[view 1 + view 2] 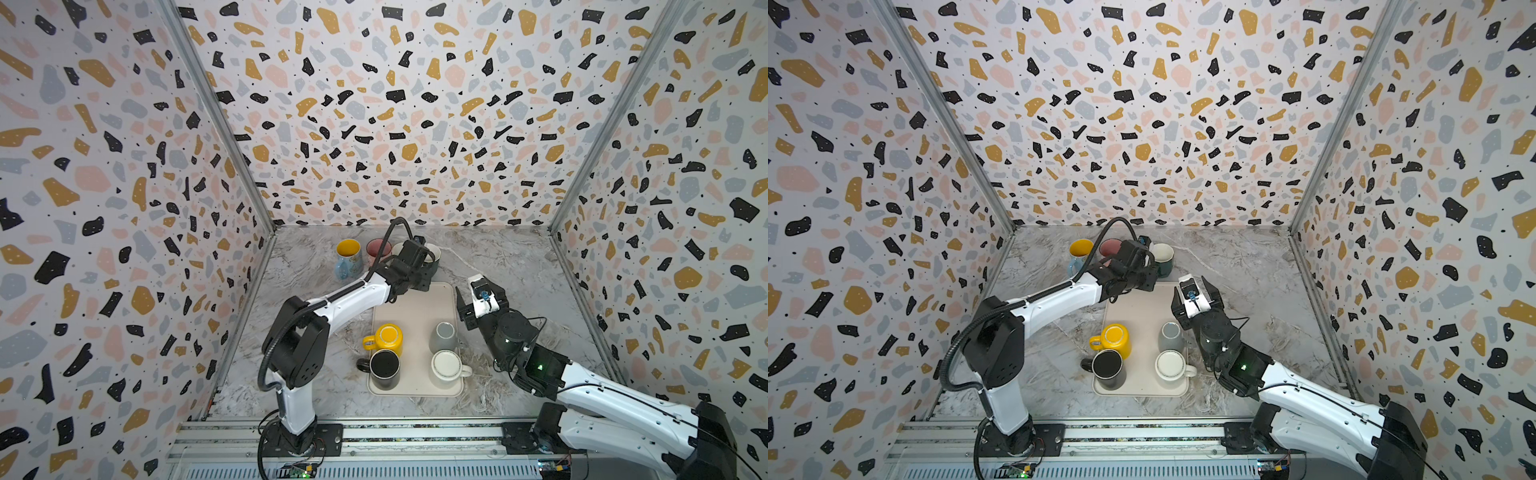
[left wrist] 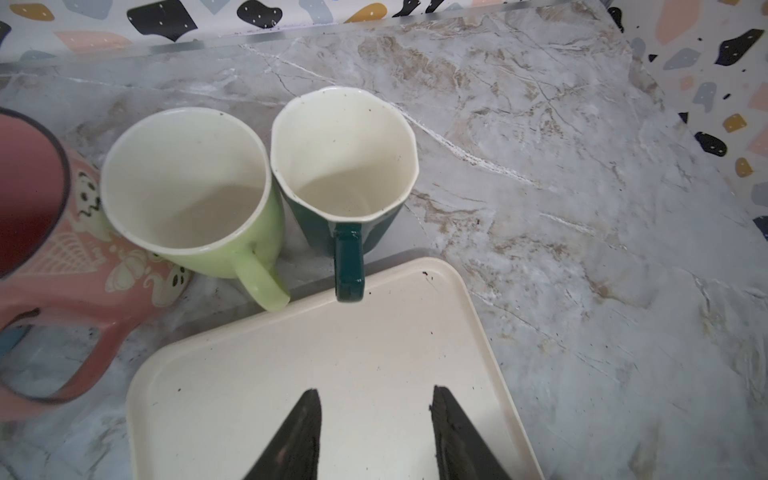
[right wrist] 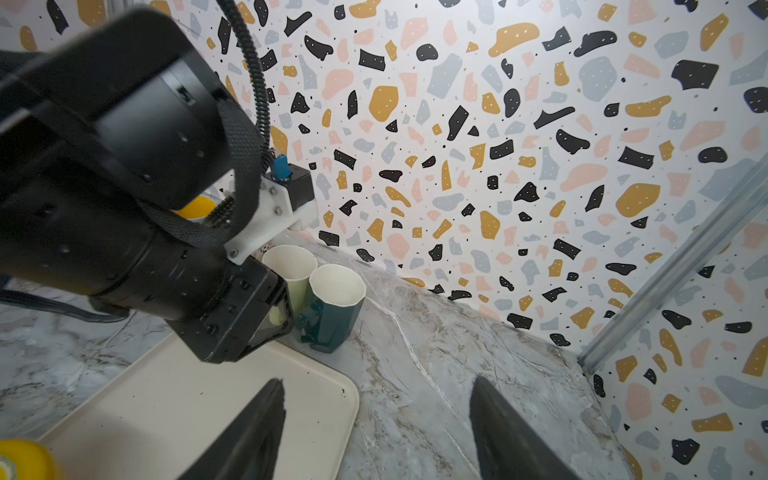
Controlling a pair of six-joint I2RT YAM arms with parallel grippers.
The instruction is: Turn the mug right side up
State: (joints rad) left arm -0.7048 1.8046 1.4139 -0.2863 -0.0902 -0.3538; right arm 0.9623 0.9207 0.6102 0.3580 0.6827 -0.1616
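In both top views the dark green mug (image 1: 433, 266) stands upright on the surface (image 1: 498, 257), just beyond the far edge of the tray (image 1: 411, 309), at the right end of a row of upright mugs. The left tool (image 1: 1144, 283) hangs just on its near side. The right tool (image 1: 1192, 286) hovers at the tray's right edge, jaws spread wide and empty. Nearer the robot, the yellow mug (image 1: 388, 338), black mug (image 1: 384, 368), grey mug (image 1: 444, 336) and white mug (image 1: 446, 368) look bottom-up on the tray (the grey one sits just beside the right tool).

The left wrist view shows the left tool's jaws part open with only bare tray between them. The dark green mug is straight ahead, mouth up. Its handle points back at the gap and overhangs the tray's rim, clear of both jaws. The light green mug (image 2: 187, 178) is close against it, and the pink mug (image 2: 41, 208) is beyond that. This mug looks finished. A retreat should probably run straight back along the handle's line, since a sideways swing could catch the handle.

In the right wrist view the left arm (image 3: 124, 187) stands just to the left of the dark green mug, so the right arm's likelier work is the grey mug.
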